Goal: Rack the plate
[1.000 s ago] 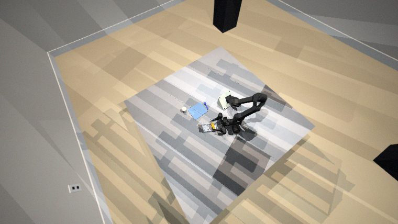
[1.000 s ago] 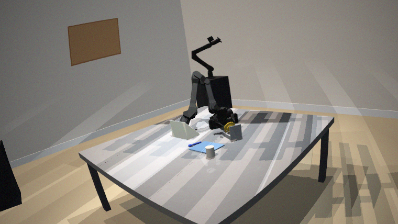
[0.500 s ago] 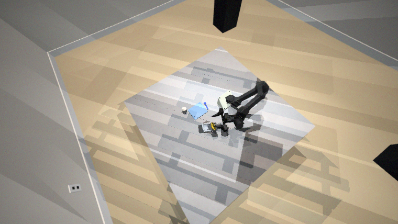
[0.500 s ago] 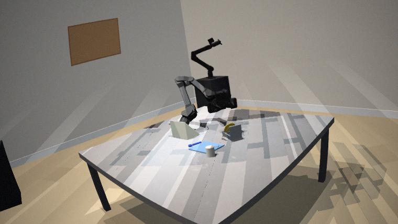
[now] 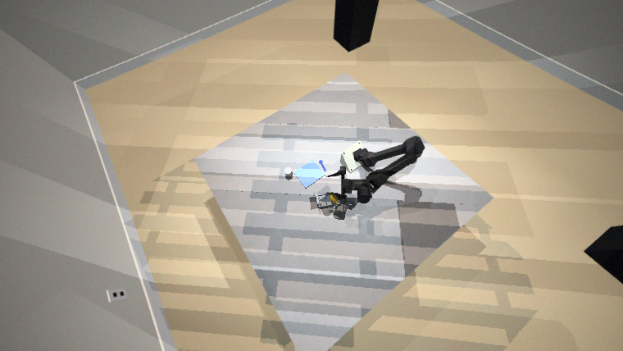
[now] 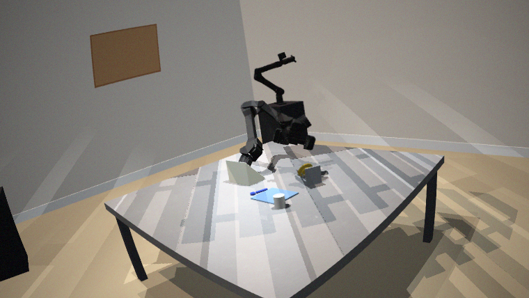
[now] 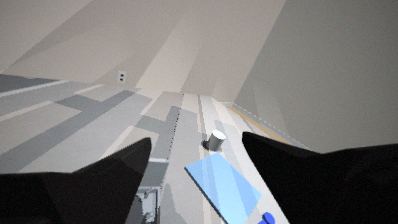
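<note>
The yellow plate (image 5: 334,198) (image 6: 304,169) stands on its edge in the dish rack, leaning to one side. Which slot it is in, and whether it is fully between the rails, is too small to tell. The grey dish rack (image 6: 312,175) stands on the table; part of it shows at the bottom of the wrist view (image 7: 151,206). My gripper (image 6: 295,139) (image 7: 197,139) is open and empty, its fingers wide apart. It is raised above the plate and rack, clear of both. The plate is out of the wrist view.
A blue mat (image 5: 308,175) (image 6: 270,195) (image 7: 220,184) lies beside the rack, with a blue spoon-like object (image 5: 322,166) (image 6: 260,191) (image 7: 268,218) at its edge. A white cup (image 5: 288,172) (image 6: 279,201) (image 7: 216,141) stands near its far side. A pale wedge (image 6: 242,175) is by the arm's base.
</note>
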You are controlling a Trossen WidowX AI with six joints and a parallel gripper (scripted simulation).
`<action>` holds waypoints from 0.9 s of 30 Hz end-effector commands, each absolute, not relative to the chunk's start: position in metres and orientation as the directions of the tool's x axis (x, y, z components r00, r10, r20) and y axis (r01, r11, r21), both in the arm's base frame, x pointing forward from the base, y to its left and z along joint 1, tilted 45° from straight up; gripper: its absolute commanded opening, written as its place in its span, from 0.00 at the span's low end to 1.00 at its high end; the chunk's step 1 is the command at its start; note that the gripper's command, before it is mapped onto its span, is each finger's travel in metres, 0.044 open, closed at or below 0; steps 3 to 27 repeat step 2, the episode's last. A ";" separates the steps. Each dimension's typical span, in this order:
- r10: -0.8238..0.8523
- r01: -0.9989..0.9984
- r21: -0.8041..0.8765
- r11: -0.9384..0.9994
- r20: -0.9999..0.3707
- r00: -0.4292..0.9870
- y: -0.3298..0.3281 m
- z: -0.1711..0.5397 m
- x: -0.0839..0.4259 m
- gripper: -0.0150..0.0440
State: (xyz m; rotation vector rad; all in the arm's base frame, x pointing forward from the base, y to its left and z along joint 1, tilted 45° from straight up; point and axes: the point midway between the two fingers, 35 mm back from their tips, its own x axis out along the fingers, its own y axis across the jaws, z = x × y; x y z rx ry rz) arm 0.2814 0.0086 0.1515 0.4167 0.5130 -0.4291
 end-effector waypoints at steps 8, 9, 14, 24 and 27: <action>-0.285 0.476 0.146 0.867 -0.638 0.715 -0.002 0.139 0.285 0.93; -0.285 0.476 0.146 0.867 -0.638 0.715 -0.002 0.139 0.285 0.93; -0.285 0.476 0.146 0.867 -0.638 0.715 -0.002 0.139 0.285 0.93; -0.285 0.476 0.146 0.867 -0.638 0.715 -0.002 0.139 0.285 0.93; -0.285 0.476 0.146 0.867 -0.638 0.715 -0.002 0.139 0.285 0.93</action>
